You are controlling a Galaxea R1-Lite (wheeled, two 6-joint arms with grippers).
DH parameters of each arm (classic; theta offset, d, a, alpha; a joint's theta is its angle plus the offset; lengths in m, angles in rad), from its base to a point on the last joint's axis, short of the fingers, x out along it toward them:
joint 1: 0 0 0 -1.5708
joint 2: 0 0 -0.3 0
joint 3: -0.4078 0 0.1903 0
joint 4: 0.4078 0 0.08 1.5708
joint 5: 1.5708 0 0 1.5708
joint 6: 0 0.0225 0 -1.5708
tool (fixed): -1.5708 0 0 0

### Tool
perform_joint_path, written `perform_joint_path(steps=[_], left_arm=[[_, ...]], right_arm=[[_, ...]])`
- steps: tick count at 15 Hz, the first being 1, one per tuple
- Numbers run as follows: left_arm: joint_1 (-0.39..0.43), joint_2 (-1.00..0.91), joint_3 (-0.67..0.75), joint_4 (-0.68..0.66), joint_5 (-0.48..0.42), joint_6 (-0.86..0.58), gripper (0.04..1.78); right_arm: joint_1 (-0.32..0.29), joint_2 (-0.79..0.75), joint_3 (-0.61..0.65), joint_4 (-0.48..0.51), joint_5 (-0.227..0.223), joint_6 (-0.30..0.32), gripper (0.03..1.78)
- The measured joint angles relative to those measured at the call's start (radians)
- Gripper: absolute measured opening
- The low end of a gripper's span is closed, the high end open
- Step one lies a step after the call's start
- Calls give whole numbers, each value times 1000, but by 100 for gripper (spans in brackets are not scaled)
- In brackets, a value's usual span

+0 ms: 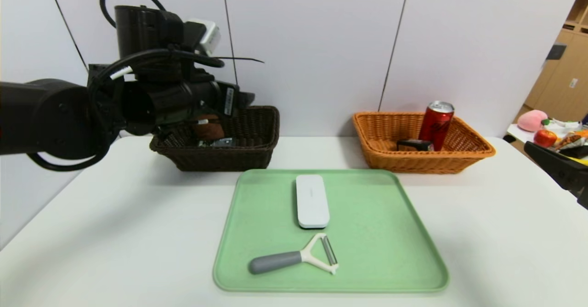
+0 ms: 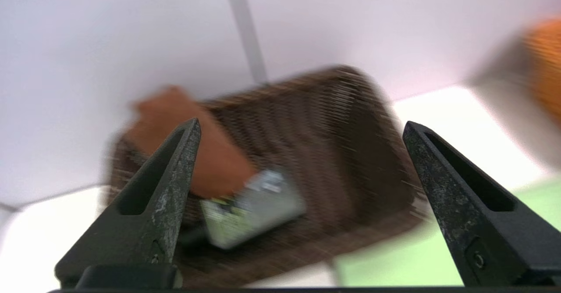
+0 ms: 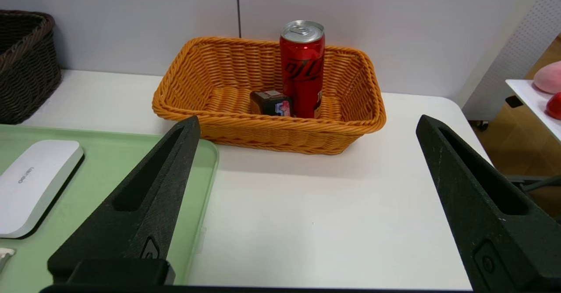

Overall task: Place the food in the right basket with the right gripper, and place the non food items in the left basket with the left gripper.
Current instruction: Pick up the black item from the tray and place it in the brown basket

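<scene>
hovering over the dark basket with the tray still loaded

head view: the left gripper (image 1: 229,102) hangs above the dark brown basket (image 1: 257,148) at the far left of the desk (image 1: 115,233), its arm and cabling blocking most of the basket's inside; only a brown item (image 1: 209,127) and a greyish packet (image 1: 223,142) show through. the orange basket (image 1: 464,153) sits far right with a red can (image 1: 436,124) standing upright in it and a small dark box (image 1: 413,145) just beside the can. between and nearer lies the green tray (image 1: 390,233), carrying a white flat device (image 1: 312,200) and, nearer, a peeler (image 1: 298,258) with a grey handle. the right arm is parked at the desk's right edge.

left wrist view: the left gripper (image 2: 301,128) has its fingers spread wide with nothing between them; the dark brown basket (image 2: 342,152) lies beyond, blurred, holding the brown item (image 2: 193,139) and the packet (image 2: 254,205).

right wrist view: the right gripper (image 3: 307,124) is spread wide and holds nothing, facing the orange basket (image 3: 267,135) with the red can (image 3: 302,65) and small dark box (image 3: 271,102). the tray (image 3: 109,161) and white flat device (image 3: 33,183) lie to one side.
</scene>
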Motion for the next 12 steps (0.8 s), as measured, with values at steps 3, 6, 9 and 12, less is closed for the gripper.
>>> perform_joint_path(steps=[3,6,9,12], left_arm=[[-218,-46,123,21,103,-107,166],[-326,-35,166,29,159,-184,167],[-379,22,167,27,159,-222,167],[-413,104,160,24,156,-258,169]], right_arm=[[0,-20,6,5,0,1,170],[0,-33,14,4,1,0,170],[1,-48,23,5,1,-1,170],[1,-63,40,5,2,-1,170]])
